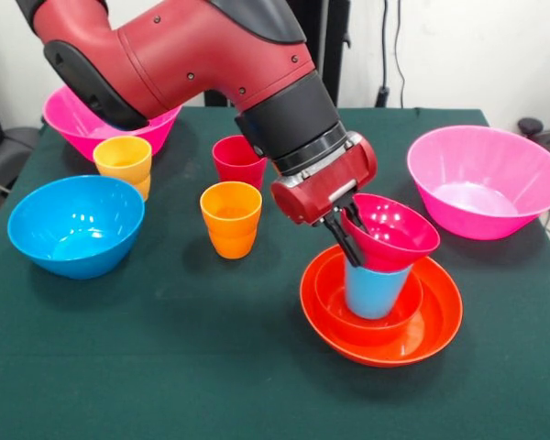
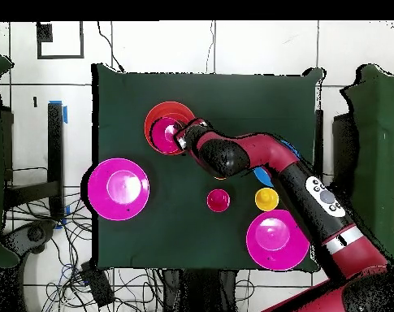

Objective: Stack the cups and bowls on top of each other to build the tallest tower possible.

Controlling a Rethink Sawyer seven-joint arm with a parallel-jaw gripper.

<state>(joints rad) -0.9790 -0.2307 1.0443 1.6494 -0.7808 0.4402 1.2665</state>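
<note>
Blue bowl [image 1: 76, 225]: well off to the left of the gripper in the front view, upright on the green table [image 1: 183, 367], empty.
Yellow cup [image 1: 124, 162]: beyond the blue bowl, just in front of the far pink bowl [image 1: 82, 128], which the arm partly hides.
Orange cup [image 1: 231, 218]: left of the gripper, upright, standing alone.
Red cup [image 1: 237, 161]: just behind the orange cup, close under the arm's black wrist.
Gripper [image 1: 348, 229]: its dark fingers are clamped on the near-left rim of the small crimson bowl [image 1: 391, 233], one finger inside the rim and one outside.
Small crimson bowl: upright, slightly tilted, sitting on the mouth of the blue cup [image 1: 376, 289].
Blue cup: directly below the gripped bowl, upright inside the small orange bowl [image 1: 335, 302], which is nested in the wide orange bowl [image 1: 440, 321].
Second pink bowl [image 1: 486, 181]: right of the gripper and farther back, empty, apart from the stack.
</note>
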